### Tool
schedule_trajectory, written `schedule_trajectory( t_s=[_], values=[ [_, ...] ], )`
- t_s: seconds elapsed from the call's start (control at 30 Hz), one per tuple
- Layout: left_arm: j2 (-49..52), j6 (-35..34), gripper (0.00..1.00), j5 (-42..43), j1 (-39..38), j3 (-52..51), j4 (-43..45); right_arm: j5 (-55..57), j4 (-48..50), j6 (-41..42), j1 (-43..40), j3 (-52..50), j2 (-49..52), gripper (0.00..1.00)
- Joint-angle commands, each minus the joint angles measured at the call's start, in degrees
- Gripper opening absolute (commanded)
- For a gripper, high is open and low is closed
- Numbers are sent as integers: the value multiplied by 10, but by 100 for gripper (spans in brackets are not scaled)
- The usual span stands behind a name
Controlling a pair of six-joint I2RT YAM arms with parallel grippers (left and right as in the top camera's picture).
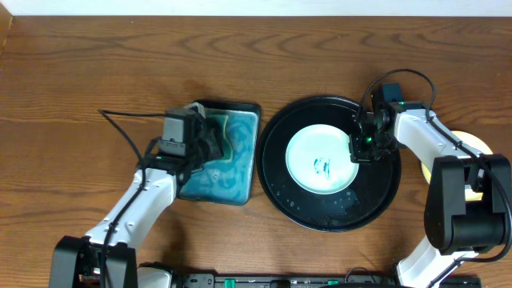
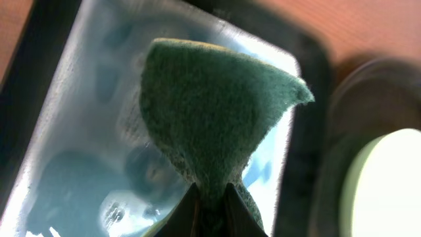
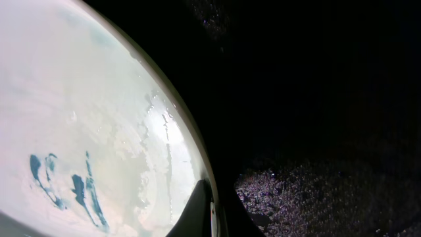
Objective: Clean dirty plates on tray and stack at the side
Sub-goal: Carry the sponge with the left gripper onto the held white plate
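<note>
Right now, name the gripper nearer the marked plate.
Right. The right gripper pinches the plate at its right rim; the left gripper holds a sponge over the basin, left of the tray.

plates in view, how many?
2. A mint-white plate with teal scribbles lies on the black tray. A yellow plate sits on the table right of the tray, mostly hidden by the right arm; more may be stacked out of sight there.

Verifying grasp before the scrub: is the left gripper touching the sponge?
Touching. Left wrist view shows the green sponge pinched at its lower end between the left gripper's two closed fingers.
</note>
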Motion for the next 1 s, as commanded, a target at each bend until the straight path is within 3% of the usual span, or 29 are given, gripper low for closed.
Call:
schedule_trajectory(
  t_s=[0.0, 0.17, 0.4, 0.77, 0.97],
  values=[
    [-2, 30, 7, -96, -22, 36, -42, 45, 0, -8, 12, -17, 19, 1],
    [-2, 41, 7, -147, -41, 86, -133, 45, 0, -8, 12, -17, 19, 1],
    [-2, 49, 7, -147, -42, 144, -228, 45, 0, -6, 12, -17, 19, 1],
    [14, 103, 7, -140, -82, 160, -246, 42, 0, -4, 12, -17, 19, 1],
    [21, 118, 7, -99, -127, 219, -267, -14, -2, -5, 13, -17, 19, 1]
  ],
)
